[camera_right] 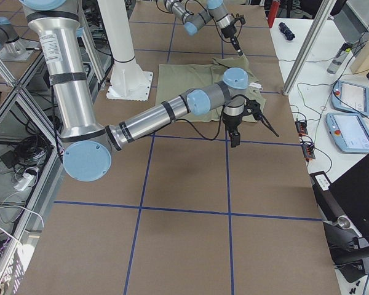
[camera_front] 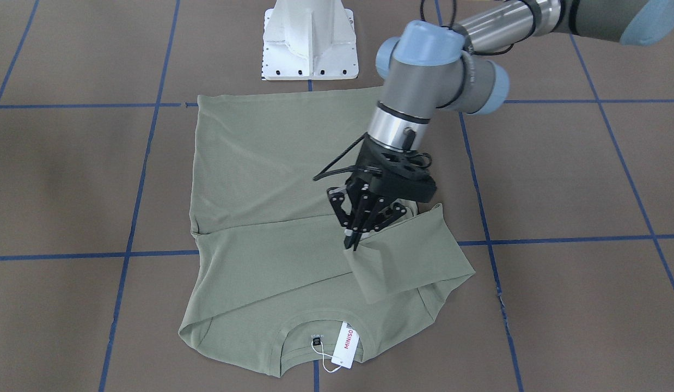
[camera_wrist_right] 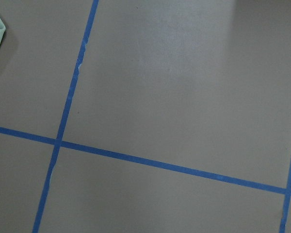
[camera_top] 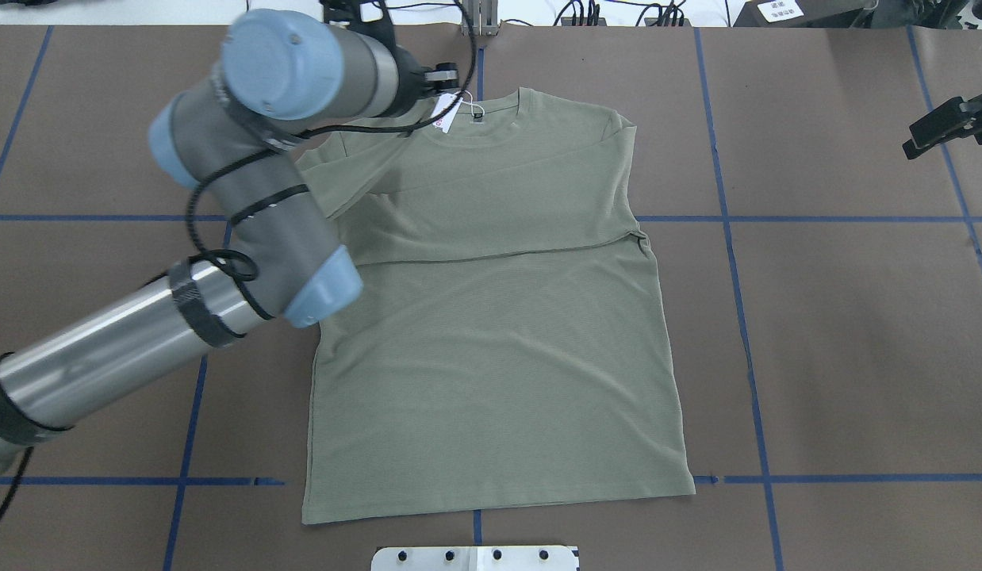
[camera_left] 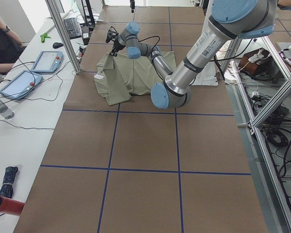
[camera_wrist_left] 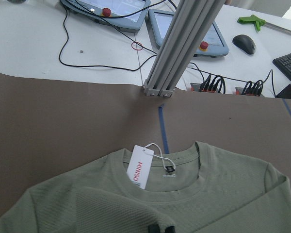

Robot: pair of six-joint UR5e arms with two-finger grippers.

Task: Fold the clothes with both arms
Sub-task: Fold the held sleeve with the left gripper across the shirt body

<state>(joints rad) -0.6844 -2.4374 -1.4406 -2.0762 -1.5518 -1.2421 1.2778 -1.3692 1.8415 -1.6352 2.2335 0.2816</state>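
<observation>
Brown table (camera_top: 840, 333) gridded with blue tape (camera_top: 856, 218), white pedestal base (camera_front: 310, 41), aluminium post (camera_wrist_left: 177, 48) (two tablets (camera_wrist_left: 126, 14) behind)

Hang tag (camera_front: 347, 344), white, strung at the neck of the shirt (camera_front: 261, 163): "MINISO" in red capitals (running lengthwise). Black neck label (camera_wrist_left: 169, 168): print illegible.

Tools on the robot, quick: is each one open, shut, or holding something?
Left tool: shut on the shirt sleeve.
Right tool: cannot tell if open or shut.

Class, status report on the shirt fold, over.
Left end effector shut on sleeve. Right end effector off shirt, state unclear. Nothing blocking shirt.
</observation>
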